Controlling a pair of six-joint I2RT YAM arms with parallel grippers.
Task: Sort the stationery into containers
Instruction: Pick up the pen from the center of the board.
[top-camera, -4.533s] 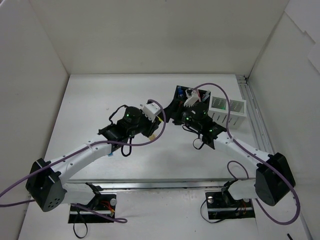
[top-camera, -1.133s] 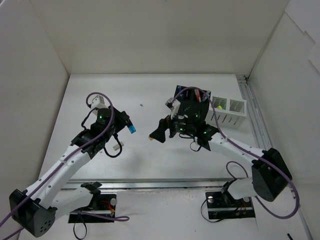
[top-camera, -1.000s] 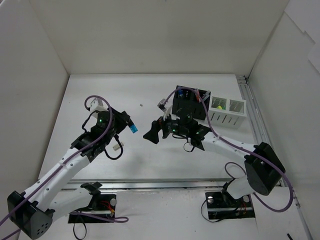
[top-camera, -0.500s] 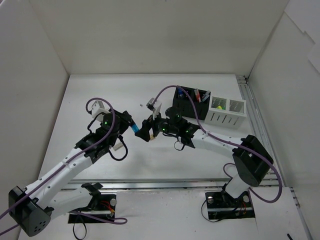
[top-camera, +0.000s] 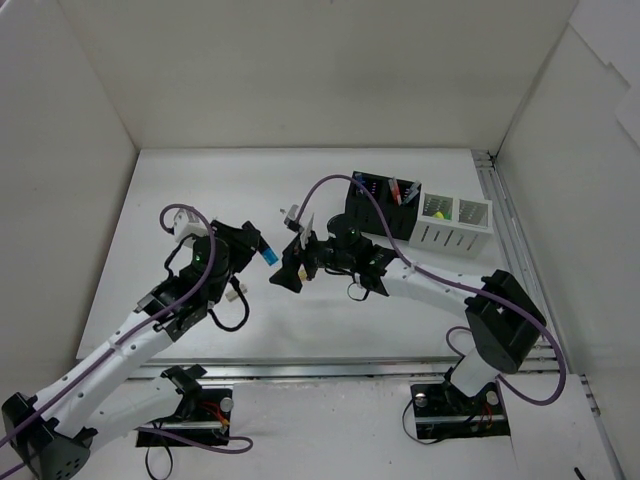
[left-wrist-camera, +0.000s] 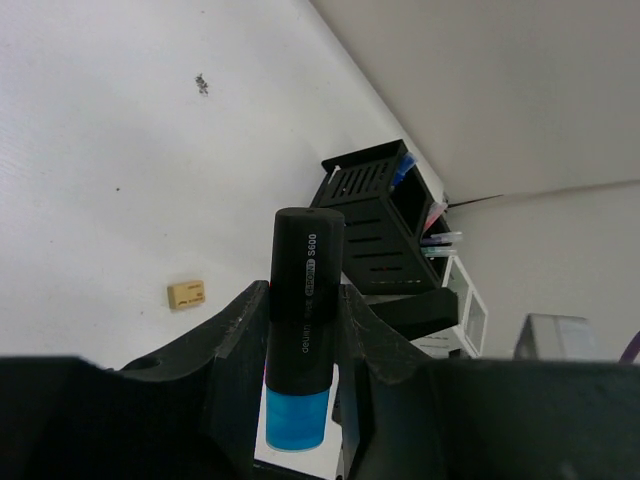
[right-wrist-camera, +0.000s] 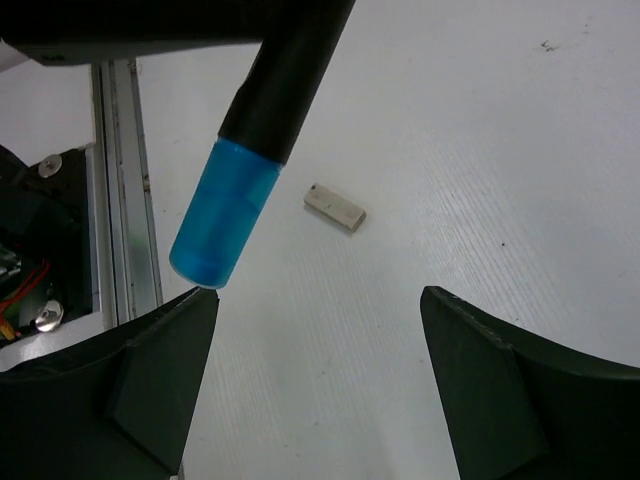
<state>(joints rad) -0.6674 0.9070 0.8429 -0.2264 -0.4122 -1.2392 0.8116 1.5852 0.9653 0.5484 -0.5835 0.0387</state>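
My left gripper (left-wrist-camera: 303, 300) is shut on a blue highlighter (left-wrist-camera: 304, 300) with a black body and a blue end, held above the table (top-camera: 266, 255). My right gripper (right-wrist-camera: 320, 295) is open and faces it from the right (top-camera: 290, 272). In the right wrist view the highlighter's blue end (right-wrist-camera: 222, 217) hangs just over my left fingertip (right-wrist-camera: 190, 310), outside the gap. A beige eraser (right-wrist-camera: 335, 208) lies flat on the table beyond the open jaws, a different one from the yellowish eraser (left-wrist-camera: 187, 294) in the left wrist view. The black container (top-camera: 378, 207) and the white slatted container (top-camera: 456, 222) stand at the back right.
Pens stick up from the black container (left-wrist-camera: 365, 225). The white container (left-wrist-camera: 470, 312) shows to the right of it. White walls close in the table (top-camera: 200, 190) on three sides. A metal rail (top-camera: 505, 220) runs along the right edge. A small dark speck (left-wrist-camera: 202, 84) lies on the table.
My right gripper has swung left from beside the black container to face the highlighter, its jaws a little narrower. My left gripper has moved left and risen, now gripping the highlighter.
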